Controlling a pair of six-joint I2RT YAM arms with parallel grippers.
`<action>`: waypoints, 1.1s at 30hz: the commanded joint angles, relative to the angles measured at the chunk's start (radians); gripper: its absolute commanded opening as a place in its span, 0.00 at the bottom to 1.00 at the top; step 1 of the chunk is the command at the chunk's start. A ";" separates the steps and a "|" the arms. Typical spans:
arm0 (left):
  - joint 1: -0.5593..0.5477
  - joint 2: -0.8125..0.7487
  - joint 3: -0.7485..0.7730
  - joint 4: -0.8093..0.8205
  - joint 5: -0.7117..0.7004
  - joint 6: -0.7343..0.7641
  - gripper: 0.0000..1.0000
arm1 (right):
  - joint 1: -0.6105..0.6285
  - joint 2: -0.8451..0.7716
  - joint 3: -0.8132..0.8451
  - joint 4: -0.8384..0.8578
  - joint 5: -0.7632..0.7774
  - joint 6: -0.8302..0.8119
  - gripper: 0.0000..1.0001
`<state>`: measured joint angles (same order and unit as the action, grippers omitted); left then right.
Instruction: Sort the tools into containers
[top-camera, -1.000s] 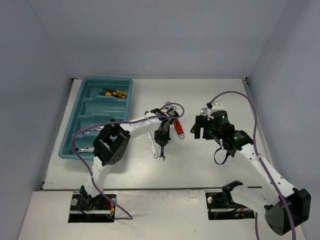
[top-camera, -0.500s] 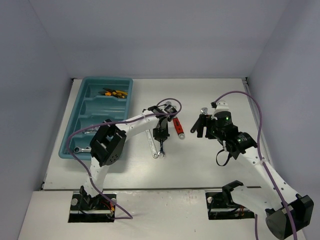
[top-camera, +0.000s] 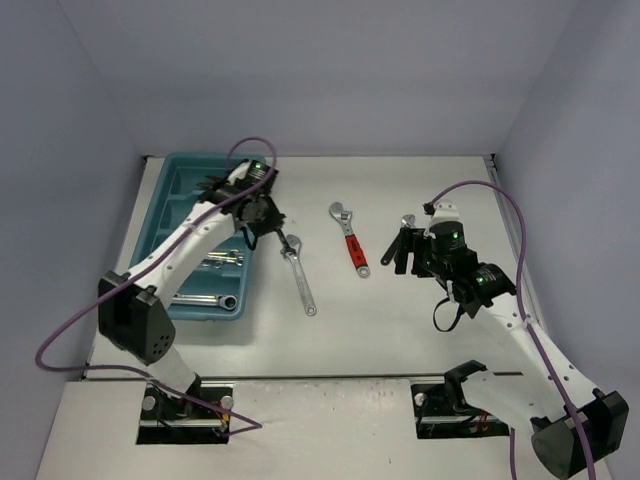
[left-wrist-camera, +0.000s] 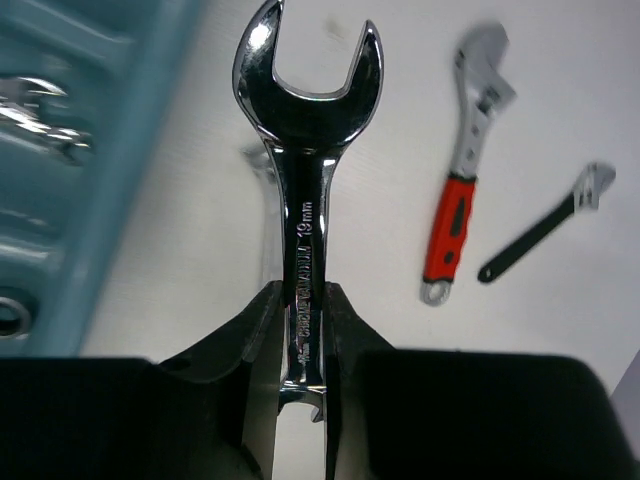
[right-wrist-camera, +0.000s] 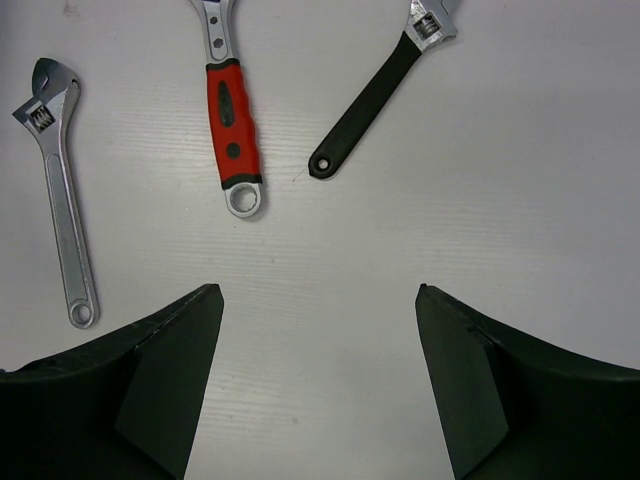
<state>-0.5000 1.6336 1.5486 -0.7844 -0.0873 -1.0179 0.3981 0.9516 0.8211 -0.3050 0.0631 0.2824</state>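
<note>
The teal tray (top-camera: 178, 180) with long compartments lies at the far left and shows at the left edge of the left wrist view (left-wrist-camera: 90, 150). My left gripper (top-camera: 262, 214) hovers at the tray's right edge. It is shut (left-wrist-camera: 303, 300) on a chrome combination wrench (left-wrist-camera: 305, 150), open end pointing away. On the table lie a silver adjustable wrench (top-camera: 298, 272), a red-handled adjustable wrench (top-camera: 350, 240) and a small black-handled wrench (top-camera: 408, 222). My right gripper (top-camera: 400, 250) is open and empty (right-wrist-camera: 318, 300) above bare table, near the black wrench (right-wrist-camera: 375, 95).
Chrome wrenches (top-camera: 222, 260) lie in the tray's nearer compartments. Orange-handled pliers (top-camera: 222, 184) lie in the far one, partly behind my left arm. Grey walls close in the table at the back and sides.
My left gripper has carried the chrome wrench from the table's middle up and left to the tray's right edge. The right arm has barely moved.
</note>
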 joint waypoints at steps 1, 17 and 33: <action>0.184 -0.141 -0.095 0.029 -0.050 -0.084 0.00 | -0.006 -0.007 0.041 0.024 0.001 0.012 0.75; 0.495 -0.077 -0.277 0.130 0.001 -0.142 0.05 | -0.007 -0.021 0.015 0.021 0.007 0.054 0.75; 0.555 -0.146 -0.359 0.185 0.025 -0.178 0.59 | -0.038 0.092 0.031 0.017 0.151 0.178 0.75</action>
<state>0.0536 1.5718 1.1546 -0.6396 -0.0726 -1.2068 0.3815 0.9808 0.8207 -0.3115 0.1198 0.3847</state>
